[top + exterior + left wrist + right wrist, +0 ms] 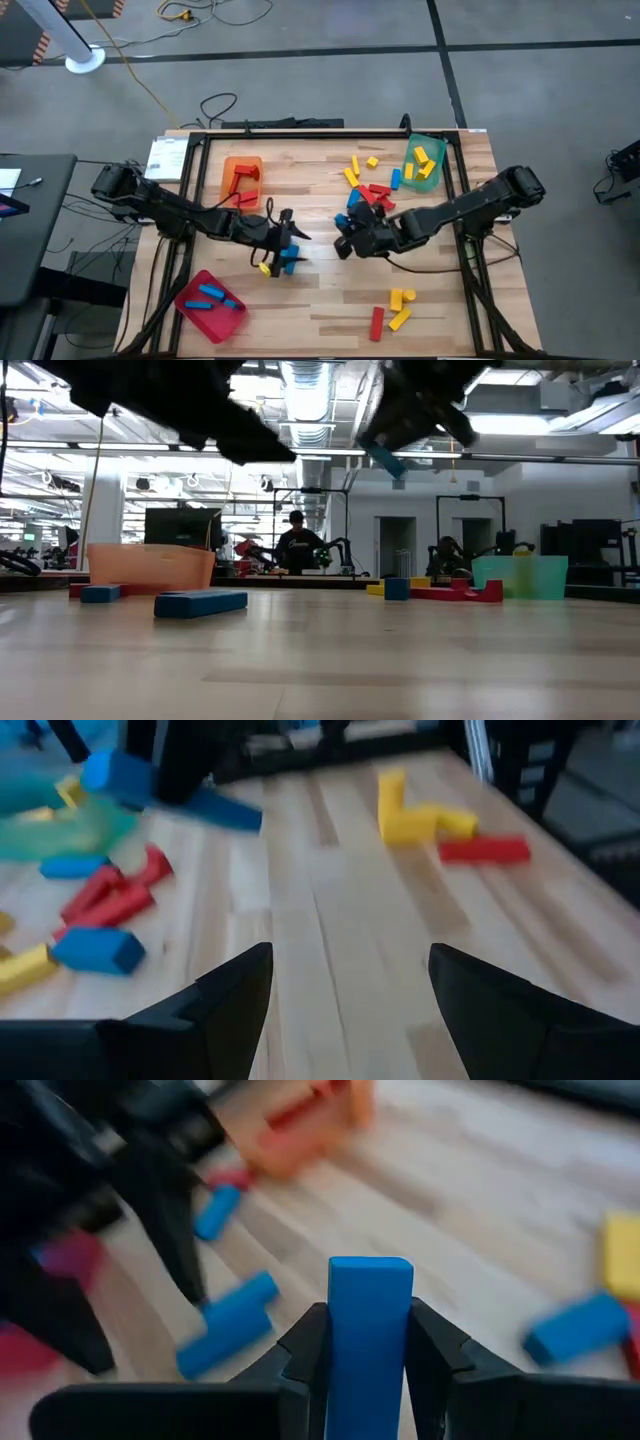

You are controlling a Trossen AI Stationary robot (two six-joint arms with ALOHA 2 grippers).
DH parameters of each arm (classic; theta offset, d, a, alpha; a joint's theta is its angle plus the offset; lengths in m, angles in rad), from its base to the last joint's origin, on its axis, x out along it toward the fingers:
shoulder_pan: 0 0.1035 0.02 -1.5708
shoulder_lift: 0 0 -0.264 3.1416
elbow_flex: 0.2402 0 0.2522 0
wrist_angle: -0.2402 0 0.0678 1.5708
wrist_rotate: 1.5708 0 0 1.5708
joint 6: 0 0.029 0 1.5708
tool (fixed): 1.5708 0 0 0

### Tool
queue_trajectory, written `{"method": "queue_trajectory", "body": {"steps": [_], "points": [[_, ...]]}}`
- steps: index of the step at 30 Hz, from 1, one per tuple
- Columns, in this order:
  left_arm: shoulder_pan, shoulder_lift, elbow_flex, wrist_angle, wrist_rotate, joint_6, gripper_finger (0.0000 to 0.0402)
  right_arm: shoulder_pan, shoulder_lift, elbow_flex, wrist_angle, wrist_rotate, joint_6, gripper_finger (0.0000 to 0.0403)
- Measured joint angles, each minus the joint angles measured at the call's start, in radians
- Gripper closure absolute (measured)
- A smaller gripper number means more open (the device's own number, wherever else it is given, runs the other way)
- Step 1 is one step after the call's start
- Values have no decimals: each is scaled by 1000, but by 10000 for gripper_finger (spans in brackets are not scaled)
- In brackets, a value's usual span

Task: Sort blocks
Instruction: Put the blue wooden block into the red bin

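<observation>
The blue block (369,1335) sits right between the right claw (368,1342) fingers, up off the worktop (320,290) near the middle. It's a plain solid-blue bar, standing on end. The claw is pinching it from both sides. Left claw (283,235) is spread wide, empty, over blue blocks (288,259).

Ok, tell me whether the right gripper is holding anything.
Yes. The right gripper is shut on a blue block, clamped between its fingers above the table.
</observation>
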Motion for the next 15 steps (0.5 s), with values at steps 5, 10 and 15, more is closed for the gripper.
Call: {"method": "queue_trajectory", "body": {"steps": [5,10,15], "points": [[2,-1,0,68,-8,-4,136,-26,0,27,109,5,-148,300],[0,-1,0,8,-34,-35,136,-34,0,39,148,3,-231,300],[-15,-1,0,14,-166,-69,136,-30,0,39,284,1,-345,300]]}}
